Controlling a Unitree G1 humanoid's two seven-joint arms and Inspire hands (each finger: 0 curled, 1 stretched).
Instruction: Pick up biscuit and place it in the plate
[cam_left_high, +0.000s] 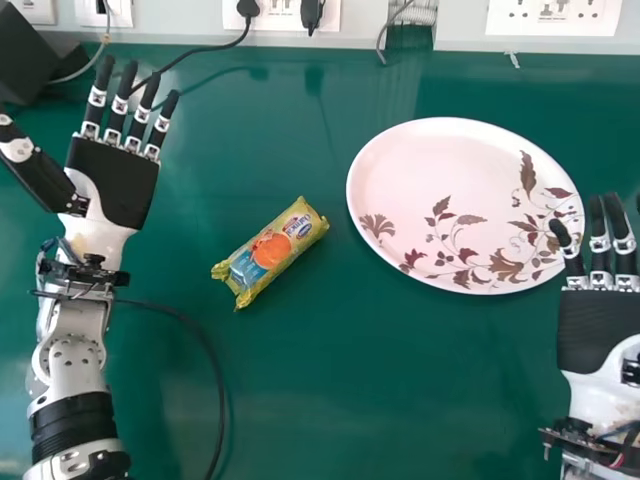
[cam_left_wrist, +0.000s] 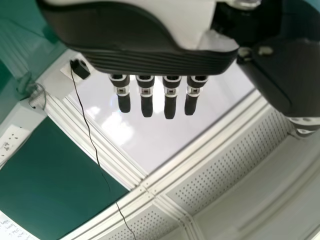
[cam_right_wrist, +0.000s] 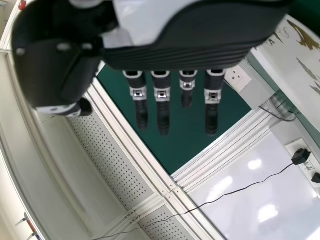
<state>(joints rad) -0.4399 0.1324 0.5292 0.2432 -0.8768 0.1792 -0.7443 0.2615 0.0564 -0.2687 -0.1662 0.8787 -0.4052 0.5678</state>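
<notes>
Zero grabbing, left hand (cam_left_high: 112, 180) open at ten o'clock from the biscuit (cam_left_high: 270, 252) on the worktop (cam_left_high: 330, 400), right hand (cam_left_high: 592, 330) open at four from the plate (cam_left_high: 440, 180), probably parked wide to leave access tbh.

No wording can be read with certainty. The biscuit packet (cam_left_high: 272, 251) on the table (cam_left_high: 300, 390) bears a small logo, pale print on a blue patch, near its end toward the plate (cam_left_high: 440, 190); the print is too small to read. In the left wrist view, a white surface (cam_left_wrist: 11, 231) carries dark lines like handwriting, also too small to read.
</notes>
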